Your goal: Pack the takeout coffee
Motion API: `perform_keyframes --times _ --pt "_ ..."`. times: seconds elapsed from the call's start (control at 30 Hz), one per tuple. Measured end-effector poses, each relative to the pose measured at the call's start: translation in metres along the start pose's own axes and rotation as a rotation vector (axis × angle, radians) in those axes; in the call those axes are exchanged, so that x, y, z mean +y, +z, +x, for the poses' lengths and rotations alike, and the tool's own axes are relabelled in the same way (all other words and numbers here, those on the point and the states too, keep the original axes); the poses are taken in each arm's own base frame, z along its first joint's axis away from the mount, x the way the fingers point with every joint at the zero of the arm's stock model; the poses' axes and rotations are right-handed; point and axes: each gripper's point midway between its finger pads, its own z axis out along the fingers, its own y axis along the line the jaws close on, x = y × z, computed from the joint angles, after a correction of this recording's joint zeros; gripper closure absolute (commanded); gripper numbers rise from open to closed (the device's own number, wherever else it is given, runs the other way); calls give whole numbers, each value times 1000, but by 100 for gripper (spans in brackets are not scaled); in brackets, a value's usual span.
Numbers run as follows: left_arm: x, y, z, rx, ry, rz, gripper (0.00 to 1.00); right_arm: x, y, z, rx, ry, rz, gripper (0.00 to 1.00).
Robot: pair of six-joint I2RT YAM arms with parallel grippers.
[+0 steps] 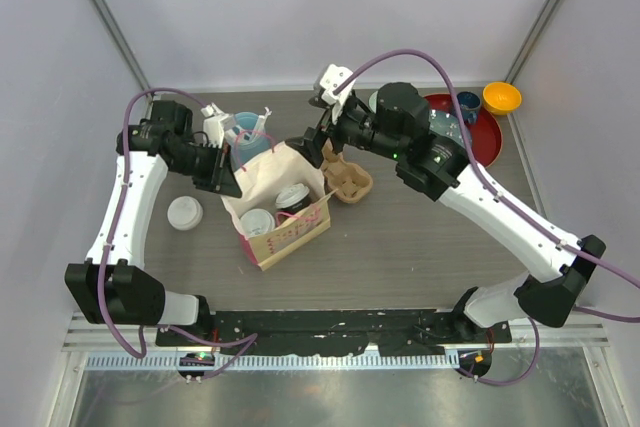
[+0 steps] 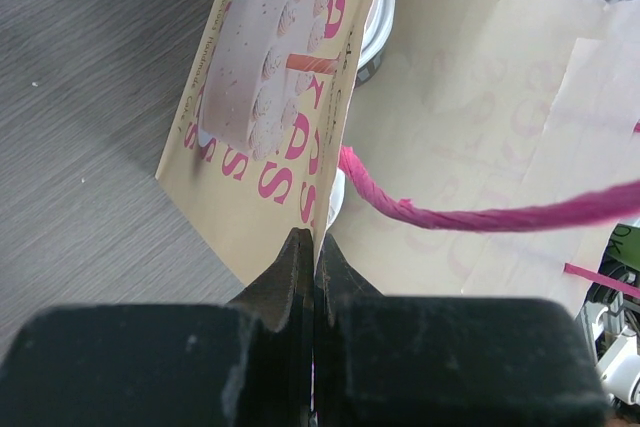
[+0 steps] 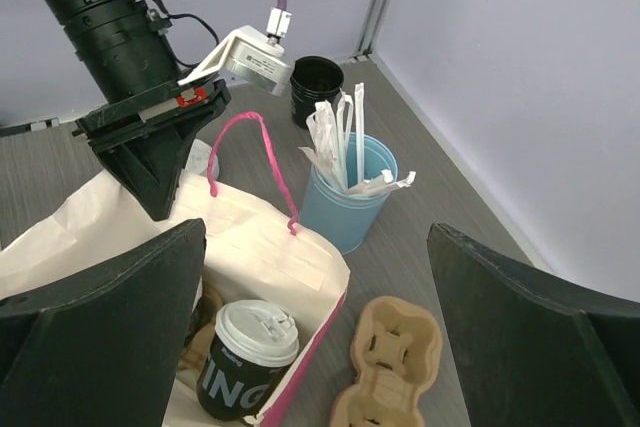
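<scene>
A beige paper bag (image 1: 262, 175) with pink print and pink handles stands open mid-table. Two black cups with white lids stand inside it (image 1: 257, 222) (image 1: 293, 197). One of them shows in the right wrist view (image 3: 245, 362), and a lid rim shows in the left wrist view (image 2: 378, 22). My left gripper (image 1: 222, 173) is shut on the bag's top left edge (image 2: 300, 137) and holds it open; its jaws (image 2: 312, 247) pinch the paper. My right gripper (image 1: 318, 142) is open and empty, hovering above the bag's far right corner (image 3: 318, 277).
A cardboard cup carrier (image 1: 346, 179) lies right of the bag. A light-blue cup of white utensils (image 1: 250, 132) stands behind it, with an empty black cup (image 3: 317, 77) further back. A loose white lid (image 1: 184, 213) lies left. A red tray (image 1: 487, 137), a blue mug (image 1: 468, 104) and an orange bowl (image 1: 501, 98) are far right.
</scene>
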Motion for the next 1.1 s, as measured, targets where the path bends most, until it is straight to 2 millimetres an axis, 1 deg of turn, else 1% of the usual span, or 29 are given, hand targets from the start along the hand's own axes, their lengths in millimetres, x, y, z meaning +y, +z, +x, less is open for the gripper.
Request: perform_keyframes --times 0.2,0.33,0.43,0.47,0.53,0.57,0.67,0.73,0.77,1.03,1.07,1.1 --pt "-3 2 1 7 10 7 100 -8 0 8 27 84 44 2" --pt "-5 3 1 11 17 10 100 -16 3 23 72 128 90 2" --pt "-6 3 1 13 20 10 91 -21 6 41 125 160 123 2" --pt "-5 3 1 14 22 7 85 -23 7 47 143 169 132 2" --pt "-4 3 1 14 29 -2 77 -26 9 58 171 184 147 2" --pt "-4 2 0 13 30 -7 72 -27 10 62 184 191 151 2" --pt "-4 -2 -5 1 39 -23 63 -27 11 73 218 207 157 2" --pt "-5 -5 -9 -11 49 -31 61 -27 11 76 229 211 157 2" --pt "-5 -6 -10 -15 53 -34 57 -27 10 77 232 212 157 2" --pt "-12 -21 -26 -63 88 -58 43 -27 9 79 240 215 159 2" --pt "-13 -27 -32 -82 101 -73 36 -29 8 80 243 216 162 2" --pt "-13 -28 -32 -84 102 -74 35 -29 8 80 244 216 162 2"
